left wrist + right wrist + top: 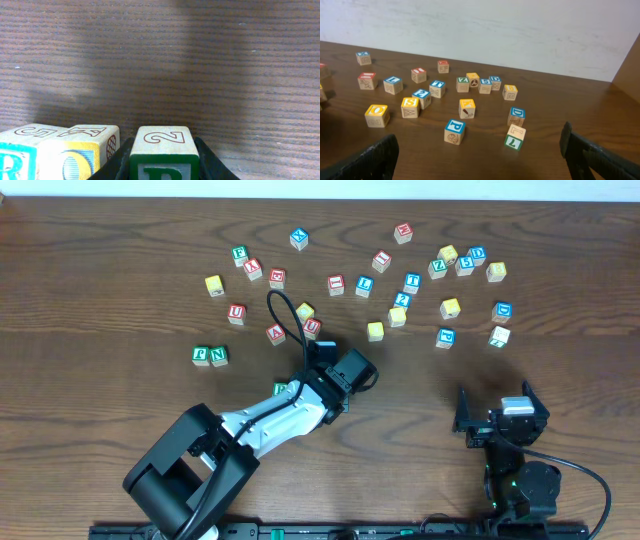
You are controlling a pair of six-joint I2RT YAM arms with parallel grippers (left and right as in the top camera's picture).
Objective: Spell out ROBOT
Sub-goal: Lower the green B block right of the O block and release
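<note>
Overhead: the left arm [270, 420] reaches toward 2 o'clock across the worktop [100, 280], hiding its jaws. Left wrist: the left jaws clench the green B cube [164, 157]; the O cube [75, 157] and R cube [12, 162] stand at its 9 o'clock. Best set it square, close beside the O without nudging it. Right wrist: the right jaws gape, empty; a second O cube [376, 115] waits at 9 o'clock.

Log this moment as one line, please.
left gripper: shut on green B cube | position: beside O cube, R cube | right gripper: open, empty
</note>
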